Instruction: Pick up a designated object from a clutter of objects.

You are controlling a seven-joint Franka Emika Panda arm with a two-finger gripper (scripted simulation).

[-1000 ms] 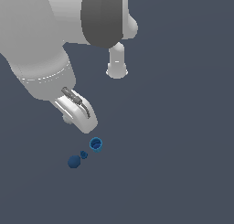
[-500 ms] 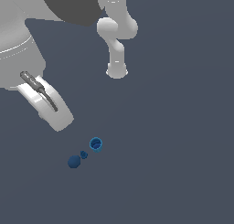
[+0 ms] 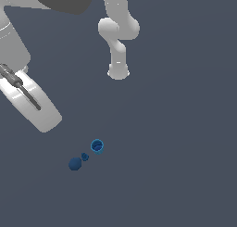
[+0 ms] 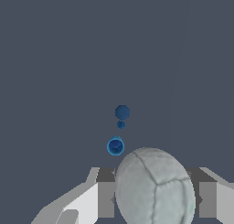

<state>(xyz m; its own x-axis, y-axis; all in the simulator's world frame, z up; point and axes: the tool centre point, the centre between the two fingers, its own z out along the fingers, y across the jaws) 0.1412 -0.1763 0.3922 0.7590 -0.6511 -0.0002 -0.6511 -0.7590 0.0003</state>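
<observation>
Grey-white ball is sitting clamped in the gripper, lifted well above the floor; cup and dark ball are lying apart below, open floor surrounding them.

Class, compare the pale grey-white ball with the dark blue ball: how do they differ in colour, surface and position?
The pale grey-white ball is light with stitched panel seams; the dark blue ball is plain and dark. The pale ball sits between the gripper fingers, while the dark blue ball rests on the floor beyond the blue cup. Both are round.
</observation>
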